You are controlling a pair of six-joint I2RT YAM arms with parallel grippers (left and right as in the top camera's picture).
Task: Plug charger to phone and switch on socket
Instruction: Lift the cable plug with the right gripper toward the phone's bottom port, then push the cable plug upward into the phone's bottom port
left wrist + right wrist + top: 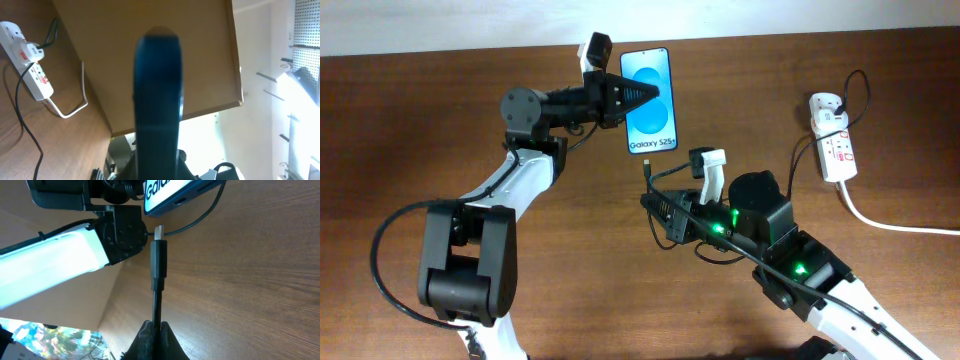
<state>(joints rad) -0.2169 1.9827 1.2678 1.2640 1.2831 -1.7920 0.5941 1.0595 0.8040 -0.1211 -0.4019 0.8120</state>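
Observation:
The phone [649, 100], blue screen with "Galaxy" text, is held off the table at the back centre by my left gripper [642, 96], which is shut on its left edge. In the left wrist view the phone [157, 100] shows edge-on as a dark slab between the fingers. My right gripper [656, 200] is shut on the black charger cable [156, 305] just behind its plug [158, 255]. The plug tip points up at the phone's bottom edge [175, 197], a short gap apart. The white socket [831, 136] lies at the far right, with the cable plugged in.
A thick white cable [890, 222] runs from the socket off the right edge. The socket also shows in the left wrist view [27, 62]. The black cable loops over the wooden table [440, 120] between the socket and my right arm.

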